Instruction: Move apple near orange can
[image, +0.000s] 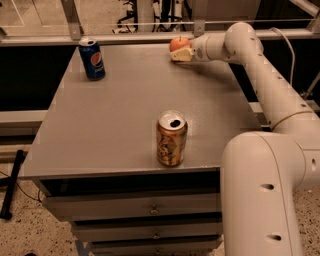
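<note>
1. We see the orange can (171, 140) standing upright near the front edge of the grey surface (115, 110), a little right of the middle; its silver top shows a dark opening, and we cannot see whether anything is inside
2. A blue Pepsi can (92, 59) stands upright at the far left corner of the surface, well apart from the orange can; we see its top too obliquely to say whether it is opened
3. The apple (179, 43), red-orange, is at the far edge of the surface, right of the middle, well apart from both cans and across the whole depth of the surface from the orange can
4. The claw (181, 55) is at that same far edge, low over the surface, reaching in from the right; its pale tip lies just below and in front of the apple from our angle, and seems to touch the fruit
5. We cannot tell whether the claw is clenched on the apple or released, since the two overlap from where we look
6. The white arm (260, 70) runs from the claw back along the right side of the surface to a bulky white link at the lower right
7. Under the surface we see the fronts of drawers (150, 210) with small handles
</note>
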